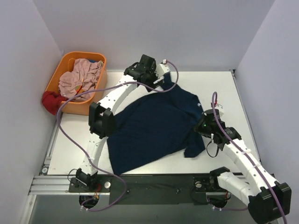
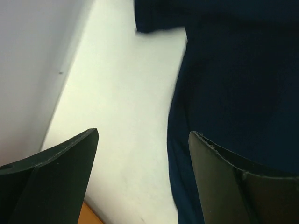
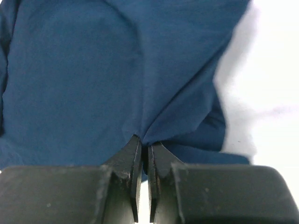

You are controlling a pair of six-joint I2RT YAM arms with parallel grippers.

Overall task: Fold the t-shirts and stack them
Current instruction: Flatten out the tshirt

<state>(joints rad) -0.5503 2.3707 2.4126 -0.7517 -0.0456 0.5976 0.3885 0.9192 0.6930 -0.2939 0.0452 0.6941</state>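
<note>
Right claw (image 3: 145, 151) is pressed together on a pinch of the navy t-shirt (image 1: 154, 126); cloth puckers up from between the tips. The grip sits at the shirt's right side, by the sleeve. Left claw (image 2: 143, 134) is spread with nothing in it, hanging over bare bench (image 1: 224, 93) just beside the shirt's far edge, near the collar end.

Shirt lies mostly spread out mid-bench, rumpled, skewed to the bench edges, right sleeve bunched under. No fold made, no folded stack in sight.

Step, as I judge it: laying out and flattening the first shirt before folding. Next move probably calls for the left claw to shift onto the fabric edge and close on it, so both arms can tension the cloth flat. Pulling one-sided risks dragging the whole shirt.

Orange basket (image 1: 70, 58) at the far left corner holds crumpled pink garments (image 1: 81, 77). A red garment (image 1: 50, 100) hangs over its near left corner. All of these look unfolded.
</note>
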